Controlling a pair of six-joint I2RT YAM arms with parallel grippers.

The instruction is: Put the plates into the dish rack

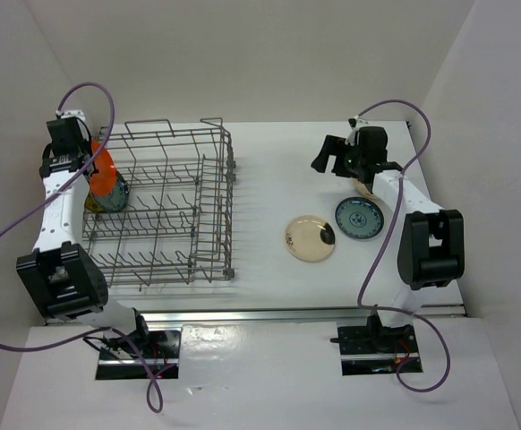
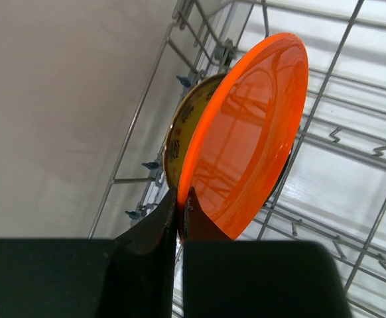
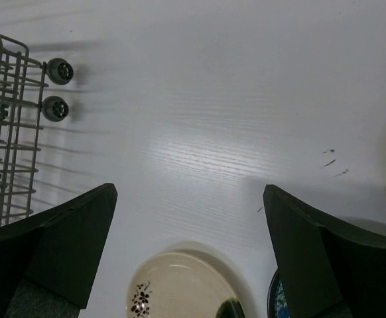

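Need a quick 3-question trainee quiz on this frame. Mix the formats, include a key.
1. True or false: the left hand is shut on the orange plate.
2. Which plate stands right next to the orange one in the rack? A) green plate B) gold patterned plate C) black plate
3. Fill in: the right hand hovers over the table with its fingers ___.

Key: 1 true; 2 A; 3 open.
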